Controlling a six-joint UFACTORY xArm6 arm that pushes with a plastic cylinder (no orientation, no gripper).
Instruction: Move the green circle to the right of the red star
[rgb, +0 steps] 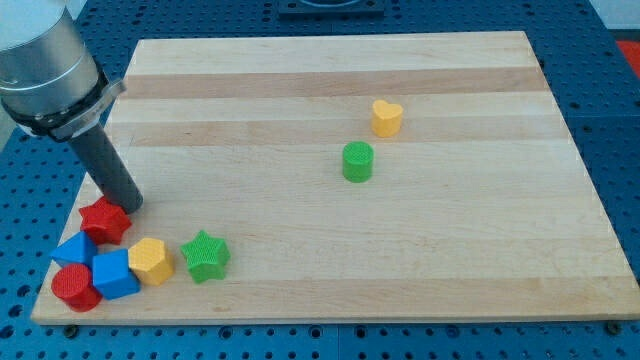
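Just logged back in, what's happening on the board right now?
My tip sits at the view's lower left, right beside the red star-shaped block, which lies in a cluster with the two blue blocks, red cylinder, yellow hexagon and green star. The green circular block stands far off toward the board's middle, just below-left of the yellow heart-shaped block, so it is not yet beside the red star.

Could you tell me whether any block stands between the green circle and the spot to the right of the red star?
Nothing visible blocks it. The green circle has bare board toward the red star; the yellow hexagon and green star lie lower. My tip touches the red star.
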